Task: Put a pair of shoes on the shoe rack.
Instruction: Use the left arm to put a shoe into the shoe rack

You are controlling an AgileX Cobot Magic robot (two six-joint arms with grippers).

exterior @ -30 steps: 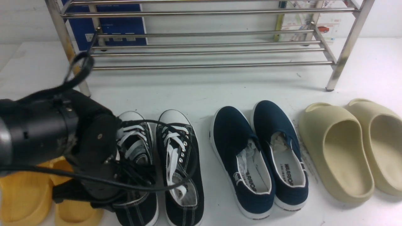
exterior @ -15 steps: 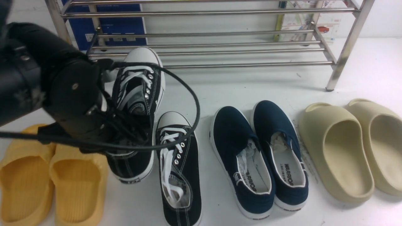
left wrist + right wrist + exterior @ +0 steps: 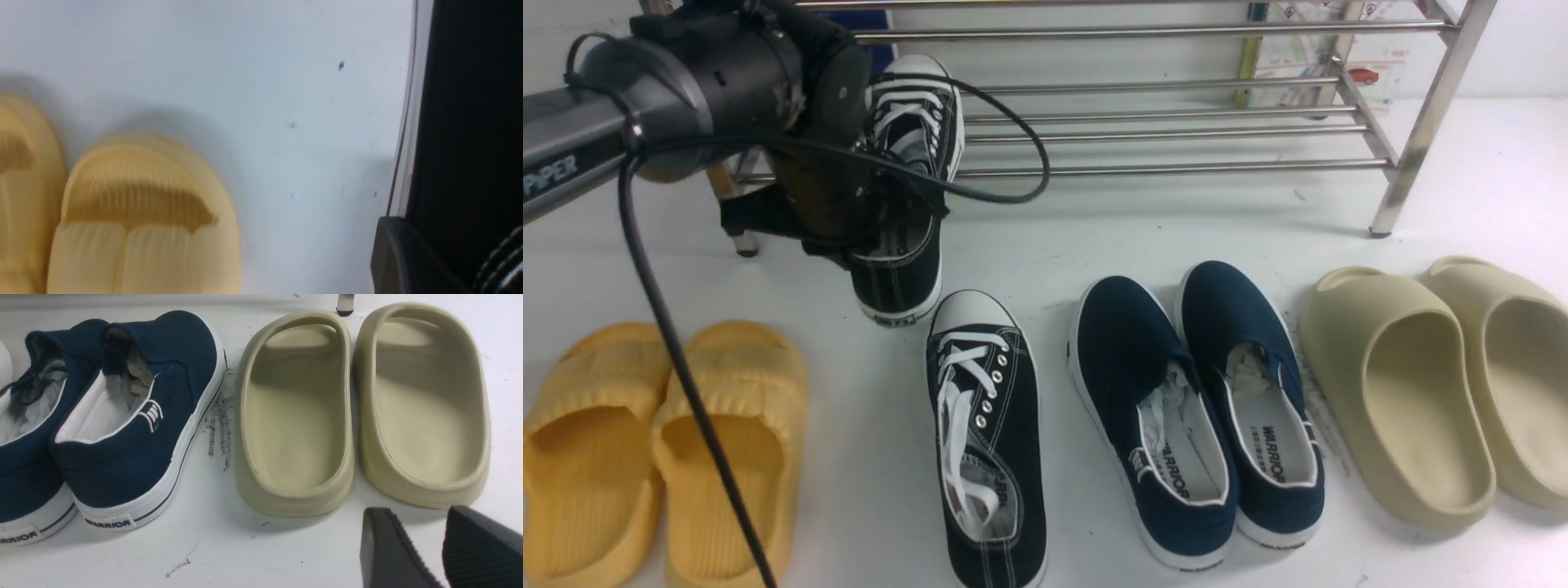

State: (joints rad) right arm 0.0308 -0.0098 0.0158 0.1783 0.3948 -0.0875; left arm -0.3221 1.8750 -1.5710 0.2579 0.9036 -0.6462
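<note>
Raised sneaker (image 3: 900, 253): black canvas with white laces and a white toe cap. We log it clear of the table (image 3: 1094, 229), in front of the left end of the shoe rack (image 3: 1176, 170), toe toward the rack and heel on the near side. We cannot tell whether the toe touches the rack's bars.
Resting sneaker (image 3: 988, 441): its twin, flat on the table well in front of the rack, left of the rack's middle, toe toward the rack.
Shoe rack: shiny steel, with round horizontal bars in tiers on upright legs. It is our landmark for every place listed.
Left claw (image 3: 870, 219): clamped on the raised sneaker, just in front of the rack's left leg. In the front view its own wrist largely hides it. In the left wrist view we see one dark pad (image 3: 404, 261) against the black canvas.
Right claw (image 3: 416, 516): fingers a little apart with nothing between them, hovering on the side of the beige slides away from the rack.
Navy slip-ons (image 3: 1192, 408): side by side in front of the rack's middle, toes toward it, paper stuffed inside.
Beige slides (image 3: 1437, 384): side by side in front of the rack's right end.
Yellow slides (image 3: 662, 449): side by side, well in front of the rack's left leg.
Cable (image 3: 1021, 131): a black loop from the left arm, crossing the raised sneaker and the rack's lower bars.
</note>
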